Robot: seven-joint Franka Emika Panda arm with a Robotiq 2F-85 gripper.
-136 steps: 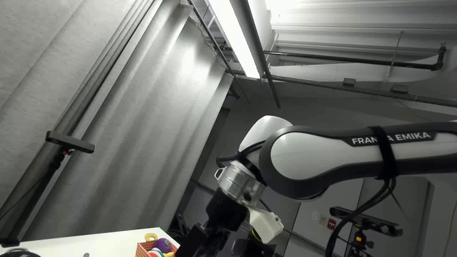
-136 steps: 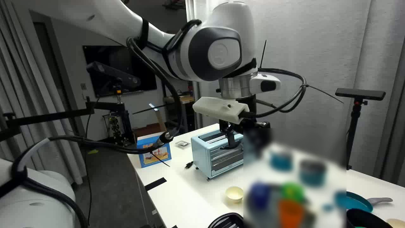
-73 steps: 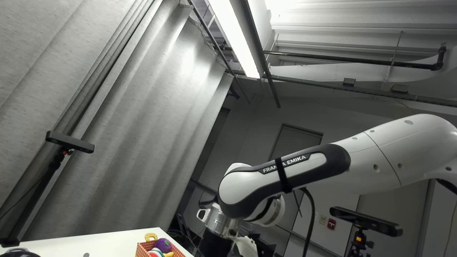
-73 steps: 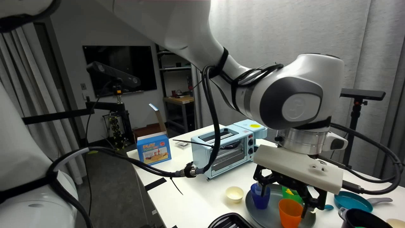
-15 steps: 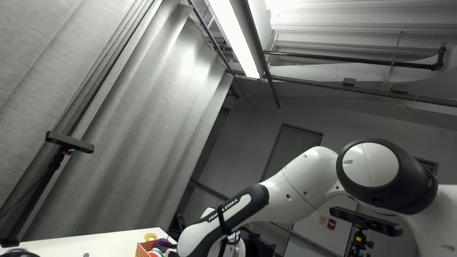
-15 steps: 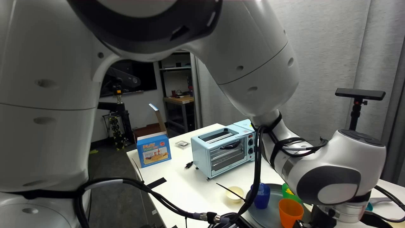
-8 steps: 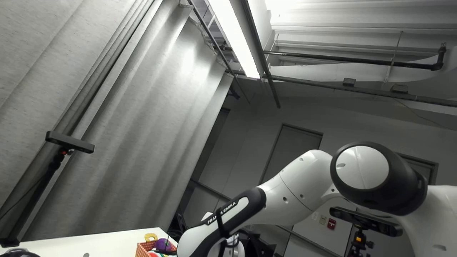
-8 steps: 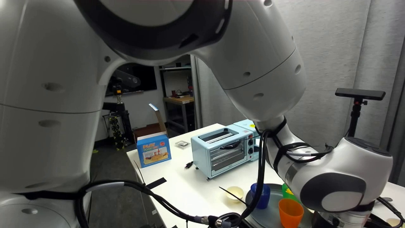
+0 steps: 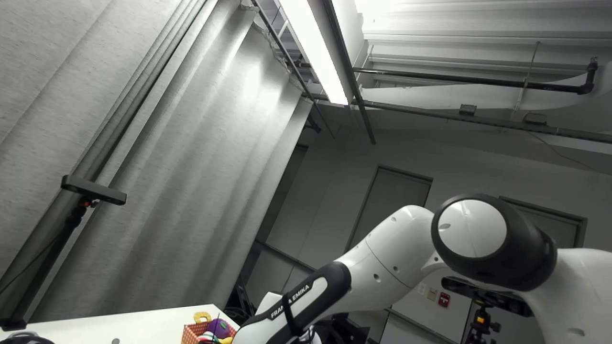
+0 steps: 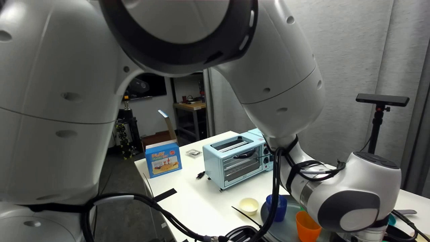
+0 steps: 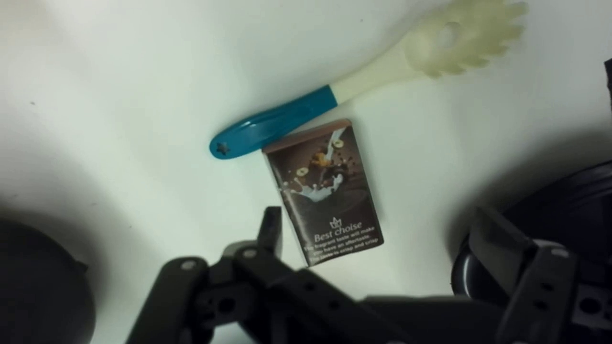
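Wrist view: gripper (image 11: 382, 222) unclasped, its two fingers (image 11: 271, 229) spread wide, nothing gripped. One brown box (image 11: 330, 200) lies flat between and partly past the fingertips, closer to the picture-left one; unclear whether that tip touches it. My guess: light, thin carton, fairly stiff but would dent under a hard squeeze; glossy print, maybe slippery. Best hold: across its long sides, mid-length, modest force. One pasta server (image 11: 370, 79) past the fingertips, blue handle right up against the box's far end. One black pan (image 11: 573, 210) behind the picture-right finger; one dark round thing (image 11: 40, 282) outside the picture-left finger, can't identify.

In an exterior view, fingers and brown box don't show. Picture-left of the wrist (image 10: 368, 234) carrying them: one orange cup (image 10: 307, 227) nearest, one blue cup (image 10: 282, 208), both on one grey plate (image 10: 285, 231); then one cream bowl (image 10: 249, 205), one toaster oven (image 10: 231, 164), one blue carton (image 10: 163, 159) farthest.

In an exterior view, no fingers or box visible; picture-left of the arm (image 9: 377, 272), one red-checked basket (image 9: 192, 333) holds one purple toy (image 9: 218, 327) plus others, too cropped to count.
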